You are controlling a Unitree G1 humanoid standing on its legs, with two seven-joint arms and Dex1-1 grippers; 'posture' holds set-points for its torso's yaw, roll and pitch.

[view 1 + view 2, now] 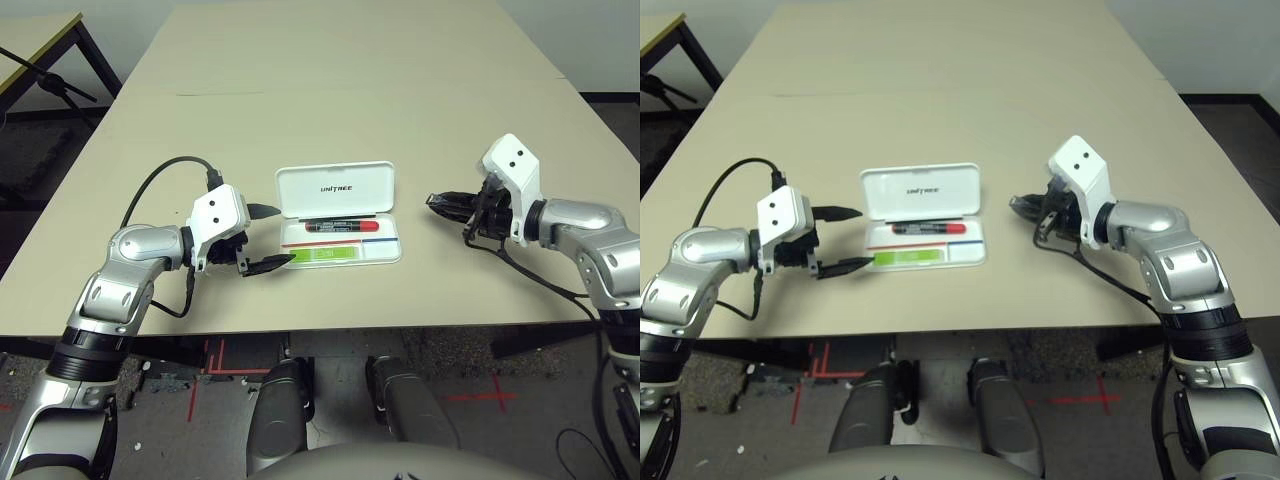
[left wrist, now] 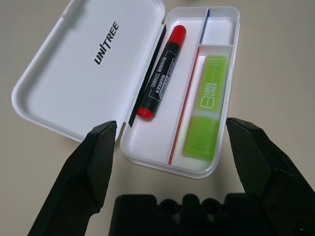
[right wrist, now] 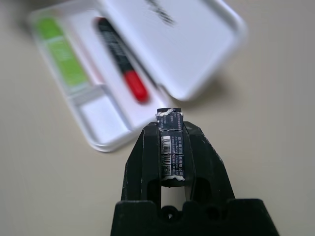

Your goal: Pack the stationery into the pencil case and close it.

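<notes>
Beige table (image 1: 330,90), dark floor around; open case (image 1: 338,213) at centre. Left gripper (image 1: 262,239) at nine o'clock gapes; right gripper (image 3: 171,142) at three o'clock pinches a dark piece (image 3: 170,145).

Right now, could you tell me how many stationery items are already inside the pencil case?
2: the red marker in the compartment beside the lid, and the green highlighter in the front one. A third small piece is gripped in the right claw.

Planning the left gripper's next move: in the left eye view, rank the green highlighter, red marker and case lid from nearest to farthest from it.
1. Green highlighter: front compartment, just right of the left gripper.
2. Red marker: the row behind the highlighter.
3. Case lid: open, at the back; close to the marker in rank.
</notes>
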